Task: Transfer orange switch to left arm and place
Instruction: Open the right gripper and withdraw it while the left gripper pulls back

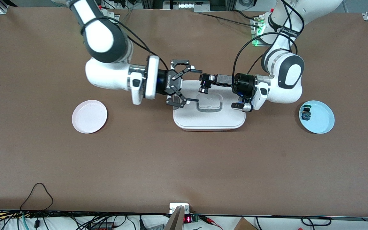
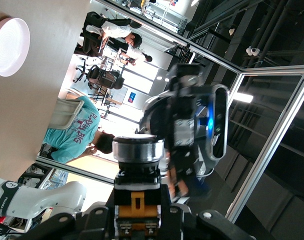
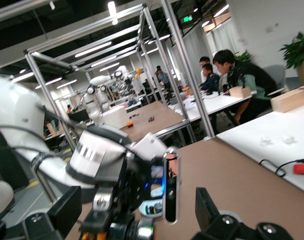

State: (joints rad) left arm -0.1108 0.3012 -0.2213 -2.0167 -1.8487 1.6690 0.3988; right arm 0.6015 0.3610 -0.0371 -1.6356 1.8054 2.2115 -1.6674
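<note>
The left gripper (image 1: 205, 83) clamps the orange switch (image 1: 205, 90) in the air above the box (image 1: 209, 123). The right gripper (image 1: 188, 84) hangs over the box with fingers spread, facing the left gripper. Centre the switch between the spread fingers before closing, staying above the lid.

Box (image 1: 209, 119) sits mid-counter (image 1: 184, 166) right under both grippers, left gripper (image 1: 205, 83) & right gripper (image 1: 192, 85) meeting high above its lid w/ little air between, while pink plate (image 1: 89, 116) & blue plate (image 1: 317, 117) lie well apart toward either end
</note>
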